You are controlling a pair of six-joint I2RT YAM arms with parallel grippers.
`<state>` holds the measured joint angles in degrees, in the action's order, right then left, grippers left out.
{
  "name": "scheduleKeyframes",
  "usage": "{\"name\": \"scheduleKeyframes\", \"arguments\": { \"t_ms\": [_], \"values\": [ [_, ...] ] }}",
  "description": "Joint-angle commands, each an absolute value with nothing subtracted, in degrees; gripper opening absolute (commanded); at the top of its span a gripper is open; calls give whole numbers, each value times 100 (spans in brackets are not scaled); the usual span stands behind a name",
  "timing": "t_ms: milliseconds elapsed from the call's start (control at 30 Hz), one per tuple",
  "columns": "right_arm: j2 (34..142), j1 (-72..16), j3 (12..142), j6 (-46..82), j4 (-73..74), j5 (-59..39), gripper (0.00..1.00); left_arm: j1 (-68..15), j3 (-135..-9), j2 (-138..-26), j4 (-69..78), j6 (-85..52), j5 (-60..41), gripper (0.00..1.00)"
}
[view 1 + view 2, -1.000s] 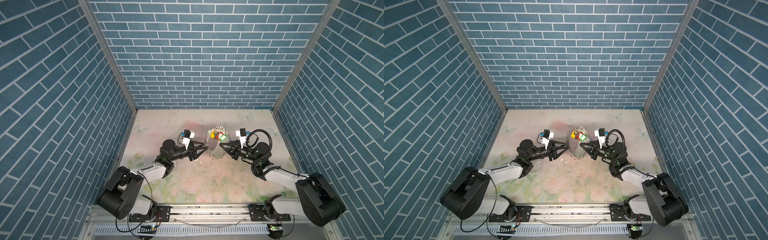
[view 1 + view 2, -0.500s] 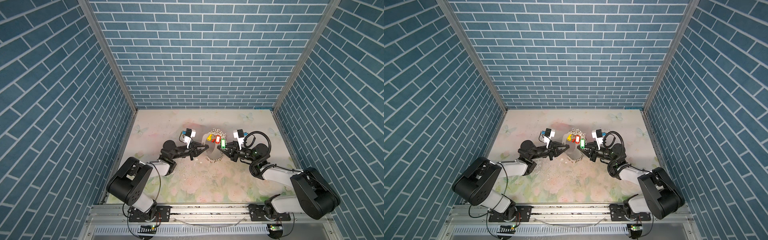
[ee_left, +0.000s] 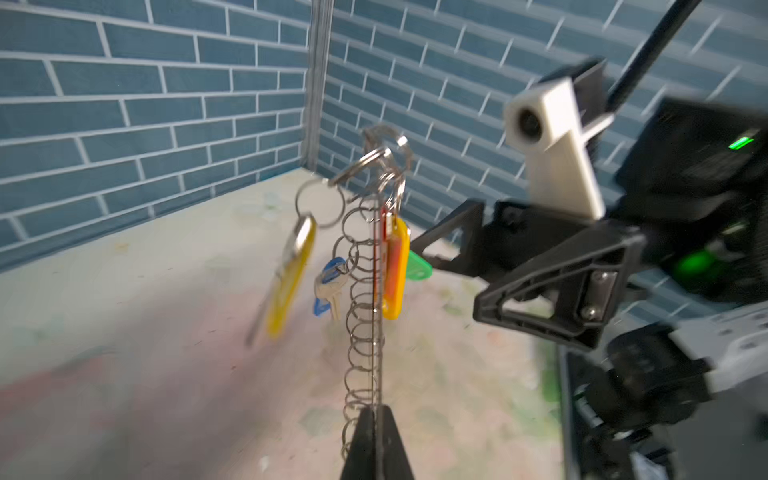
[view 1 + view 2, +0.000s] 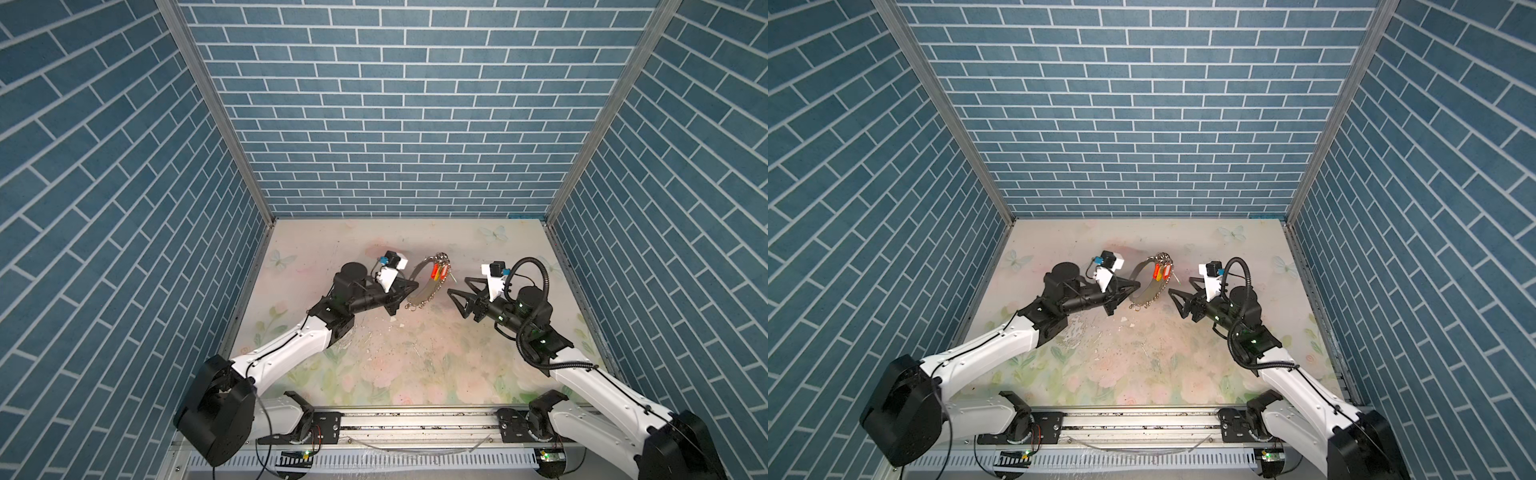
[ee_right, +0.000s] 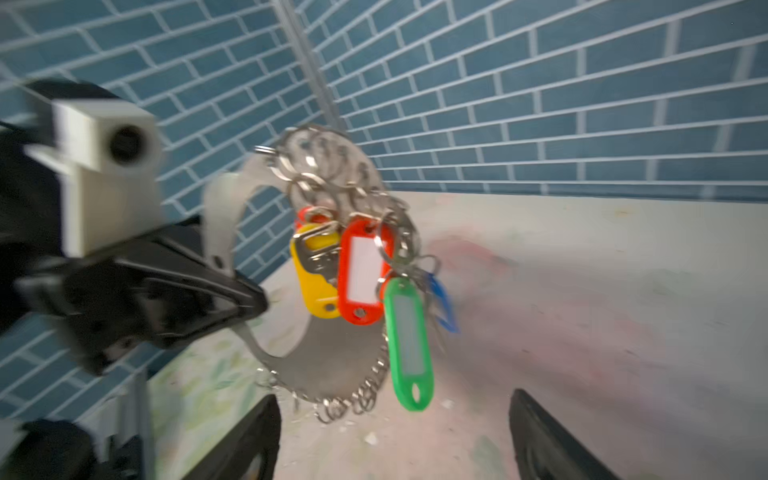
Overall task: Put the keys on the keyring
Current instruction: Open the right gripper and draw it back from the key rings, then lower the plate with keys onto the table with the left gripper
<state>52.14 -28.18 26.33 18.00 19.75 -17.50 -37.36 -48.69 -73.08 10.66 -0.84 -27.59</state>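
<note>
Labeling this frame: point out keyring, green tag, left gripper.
keyring (image 5: 332,365), right wrist view, flat lower arc.
green tag (image 5: 409,345), right wrist view, label window.
left gripper (image 3: 376,415), left wrist view, between shut fingertips.

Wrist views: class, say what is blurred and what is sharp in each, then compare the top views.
Left wrist view: the yellow tag is smeared by motion, while the keyring, seen edge-on, is fairly crisp. Right wrist view: the left gripper and green tag are blurred; the red tag is sharper. Both top views: evenly lit and sharp.

A pale floral-printed tabletop (image 4: 415,365) bears small white scraps (image 4: 392,321) scattered near its middle.
</note>
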Motion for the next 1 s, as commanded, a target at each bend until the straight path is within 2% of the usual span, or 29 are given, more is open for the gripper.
{"name": "scheduleKeyframes", "arguments": {
  "t_ms": [0,100,200,367,500,567,667,767,833,967],
  "values": [
    [5005,-2804,2982,919,141,44,86,-4093,-5988,-7654,-2260,1769,-606,0],
    [4812,-2804,2976,938,-63,554,86,-4343,-7101,-8403,-3821,2112,661,0],
    [4497,-2804,2847,1002,-153,1231,86,-4576,-8084,-9090,-5008,2246,1306,0],
    [3846,-2795,2583,1026,-128,1507,87,-5184,-8638,-9277,-5928,2878,1200,0],
    [3765,-2795,2571,1059,-145,1422,87,-5262,-9120,-9692,-6724,3086,2255,0],
    [3802,-2795,2599,1074,-179,1361,87,-5341,-9397,-9896,-7110,3199,2130,0],
    [3788,-2795,2637,1107,-244,1340,87,-5463,-9349,-9775,-6889,3572,1369,0],
    [3715,-2795,2619,1140,-247,1300,87,-5405,-9443,-10032,-6791,3725,2114,0],
    [3679,-2797,2617,1155,-253,1283,87,-5269,-9912,-10386,-7020,3689,2179,0],
    [3630,-2795,2637,1167,-340,1383,87,-5080,-10346,-10685,-6348,4074,2338,0]
  ]
}}
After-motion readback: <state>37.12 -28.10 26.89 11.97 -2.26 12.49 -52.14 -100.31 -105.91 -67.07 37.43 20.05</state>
